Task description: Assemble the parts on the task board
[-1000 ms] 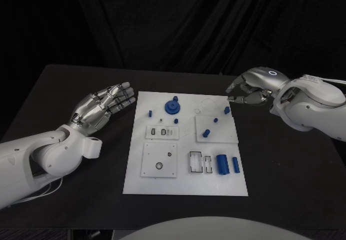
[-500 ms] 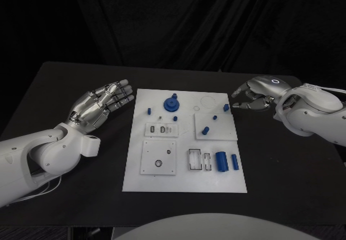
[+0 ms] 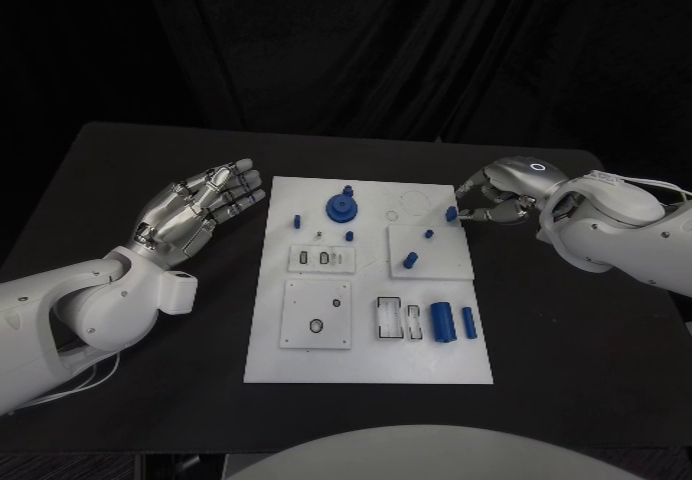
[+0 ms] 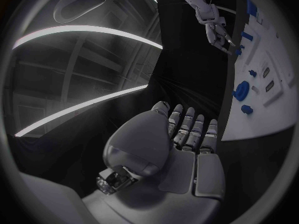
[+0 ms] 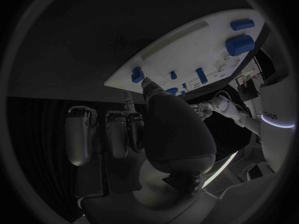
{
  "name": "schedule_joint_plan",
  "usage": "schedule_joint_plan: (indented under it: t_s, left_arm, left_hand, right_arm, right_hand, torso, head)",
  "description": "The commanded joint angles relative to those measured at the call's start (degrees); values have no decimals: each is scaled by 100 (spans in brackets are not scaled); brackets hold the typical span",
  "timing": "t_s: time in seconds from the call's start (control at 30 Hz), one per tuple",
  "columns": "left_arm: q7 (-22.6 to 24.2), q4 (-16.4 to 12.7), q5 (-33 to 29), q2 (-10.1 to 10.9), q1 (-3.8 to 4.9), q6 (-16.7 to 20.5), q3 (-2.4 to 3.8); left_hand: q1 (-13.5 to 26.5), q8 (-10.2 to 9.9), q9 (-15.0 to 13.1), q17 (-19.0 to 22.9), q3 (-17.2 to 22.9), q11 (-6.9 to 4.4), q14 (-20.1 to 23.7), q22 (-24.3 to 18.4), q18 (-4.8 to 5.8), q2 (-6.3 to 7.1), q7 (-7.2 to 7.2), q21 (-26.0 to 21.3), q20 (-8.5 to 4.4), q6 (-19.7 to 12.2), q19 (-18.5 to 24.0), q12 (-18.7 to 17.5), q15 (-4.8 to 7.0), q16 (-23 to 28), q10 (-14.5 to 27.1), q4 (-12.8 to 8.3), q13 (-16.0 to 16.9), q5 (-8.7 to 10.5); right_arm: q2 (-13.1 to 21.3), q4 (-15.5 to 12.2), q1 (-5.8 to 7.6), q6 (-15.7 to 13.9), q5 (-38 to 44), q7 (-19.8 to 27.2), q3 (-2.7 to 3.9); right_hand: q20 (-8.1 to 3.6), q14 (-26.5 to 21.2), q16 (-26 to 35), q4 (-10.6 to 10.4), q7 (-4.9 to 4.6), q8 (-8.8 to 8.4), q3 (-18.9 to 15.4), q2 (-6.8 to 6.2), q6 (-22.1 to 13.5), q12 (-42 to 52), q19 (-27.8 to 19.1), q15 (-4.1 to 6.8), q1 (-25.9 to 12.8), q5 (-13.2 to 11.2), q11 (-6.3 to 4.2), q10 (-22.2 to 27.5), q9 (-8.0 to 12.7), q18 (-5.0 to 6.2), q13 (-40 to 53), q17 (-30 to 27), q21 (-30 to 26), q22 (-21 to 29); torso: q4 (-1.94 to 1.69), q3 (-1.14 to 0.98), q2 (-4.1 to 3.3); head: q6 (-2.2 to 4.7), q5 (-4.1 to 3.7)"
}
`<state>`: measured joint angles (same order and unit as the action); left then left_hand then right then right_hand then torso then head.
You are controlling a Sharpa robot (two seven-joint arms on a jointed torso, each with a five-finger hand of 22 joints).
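The white task board (image 3: 368,360) lies in the middle of the black table. On it stand a round blue part (image 3: 343,207), several small blue pegs such as one (image 3: 411,262), and two blue cylinders (image 3: 444,325). My right hand (image 3: 498,195) hovers at the board's far right edge with its fingers curled in. Its thumb (image 5: 149,92) reaches beside a small blue part (image 3: 451,213) (image 5: 137,74) that sits on the board; I cannot tell if it touches. My left hand (image 3: 202,210) (image 4: 181,149) hangs left of the board, flat, with its fingers apart and nothing in it.
White sub-plates with slots and holes (image 3: 319,318) sit on the board's near half. Bare black table (image 3: 577,340) surrounds the board on all sides. The left wrist view shows the board (image 4: 261,109) and my right hand (image 4: 218,32) beyond it.
My right hand has come down and in toward the board's far right edge, next to the small blue part. The left hand has not moved. The camera shifted slightly.
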<state>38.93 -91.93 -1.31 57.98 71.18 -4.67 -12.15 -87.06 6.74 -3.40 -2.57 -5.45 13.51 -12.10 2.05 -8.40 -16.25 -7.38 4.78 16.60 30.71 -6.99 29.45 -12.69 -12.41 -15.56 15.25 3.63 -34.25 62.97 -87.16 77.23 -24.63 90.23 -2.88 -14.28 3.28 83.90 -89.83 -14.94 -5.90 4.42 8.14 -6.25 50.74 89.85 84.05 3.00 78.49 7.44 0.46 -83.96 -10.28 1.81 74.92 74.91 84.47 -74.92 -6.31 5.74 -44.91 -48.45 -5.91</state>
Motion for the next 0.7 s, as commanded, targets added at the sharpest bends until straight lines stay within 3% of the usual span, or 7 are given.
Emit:
schedule_joint_plan:
  t_s: [0.03, 0.7]
  left_arm:
    - [114, -2, 6, -7, -8, -86, 5]
    - [95, 13, 6, 5, -15, -116, 5]
  left_hand:
    - [-49, 8, -8, -5, 44, 41, -4, -8, 65, 29, -17, 32, 15, 2, -37, -8, -33, -13, 1, -5, 6, -30]
    - [-48, 7, -7, -4, 51, 41, 0, -10, 66, 30, -18, 29, 14, -3, -33, -12, -34, -10, 4, -4, 5, -30]
  right_arm:
    - [-43, 38, -20, 38, 8, -106, 1]
    - [-341, 316, -131, 148, -47, -113, 3]
  right_hand:
    - [40, 610, -17, -39, -7, -40, -4, -5, -34, 15, 270, -30, 21, -25, 24, -604, 6, -29, 1508, 1509, -40, -1308]
    - [41, 610, -17, -75, -3, -58, -36, -3, -119, 15, 221, -28, 37, -10, 21, -604, 23, -7, 1508, 1509, -128, -1279]
  torso:
    - [-4, 2, 3]
    - [-5, -1, 3]
  head:
    - [-8, -6]
    - [-32, 14]
